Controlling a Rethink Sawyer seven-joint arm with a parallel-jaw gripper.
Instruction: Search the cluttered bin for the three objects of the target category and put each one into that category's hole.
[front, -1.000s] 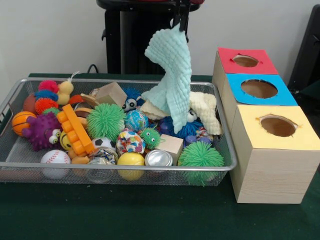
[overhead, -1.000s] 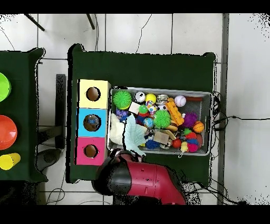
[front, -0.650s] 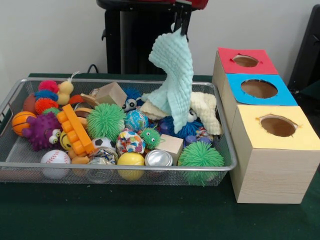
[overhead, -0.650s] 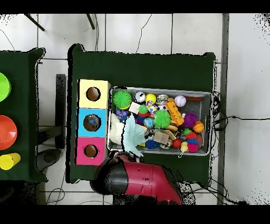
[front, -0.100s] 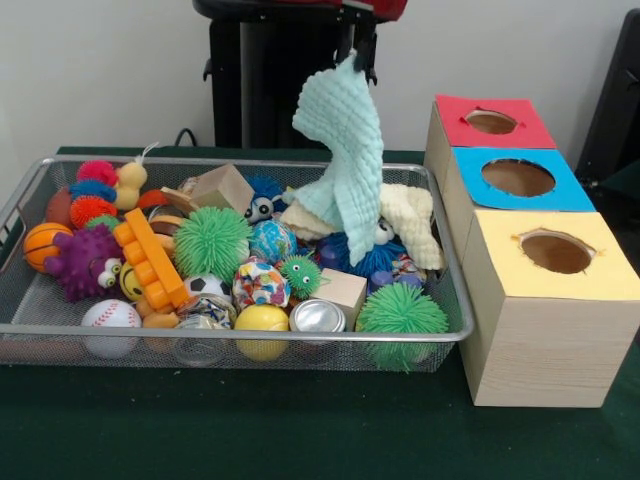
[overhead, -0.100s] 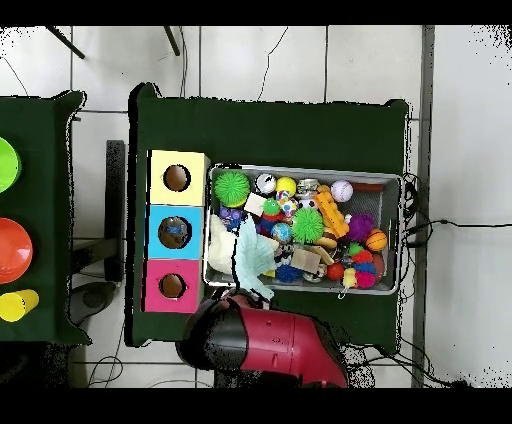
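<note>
Underfoot, dark green cloth covers the desk (front, -0.100s: 250, 440); white wall behind, pale tiled floor (overhead, -0.100s: 300, 60) around. One wire bin (front, -0.100s: 230, 335). Three boxes beside it: red (front, -0.100s: 490, 122), blue (front, -0.100s: 520, 180), yellow (front, -0.100s: 555, 255), one hole each. Three green spiky balls counted. Gripper (front, -0.100s: 360, 45) clamped on mint cloth (front, -0.100s: 345, 150), which hangs above the bin, its lower edge touching the pile.

Waffle-textured cloth (front, -0.100s: 345, 140), wire-mesh metal bin (front, -0.100s: 240, 340), wooden boxes (front, -0.100s: 545, 345)

no readable text, labels or numbers anywhere
</note>
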